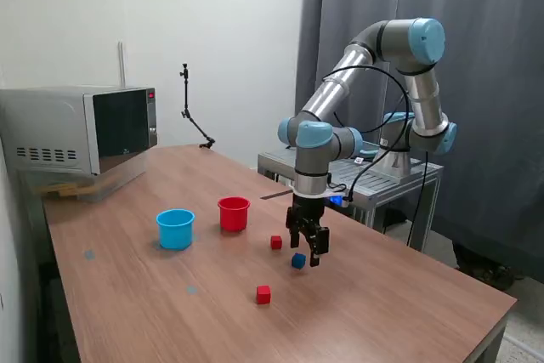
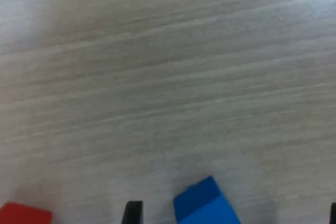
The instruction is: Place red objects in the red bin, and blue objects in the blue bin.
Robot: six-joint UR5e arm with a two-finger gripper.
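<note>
Red cup (image 1: 234, 212), light blue cup (image 1: 175, 229). Two cubes red (image 1: 276, 242) (image 1: 263, 295), one cube dark blue (image 1: 298, 260). Table (image 1: 382, 312) brown, wood-grained. Gripper (image 1: 311, 248) black; arm (image 1: 340, 82) silver, light blue joints. Microwave (image 1: 76, 129) silver, dark door. Curtain (image 1: 484, 57) grey; wall (image 1: 212, 23) white.

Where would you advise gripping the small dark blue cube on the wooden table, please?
Grip the small dark blue cube across two opposite flat side faces, coming straight down from above; it lies free on the wooden table, and the gripper hangs open right beside it.

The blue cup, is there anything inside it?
From here the blue cup shows only its own blue inner wall near the rim. Its bottom is hidden, so a small block could sit there unseen.
</note>
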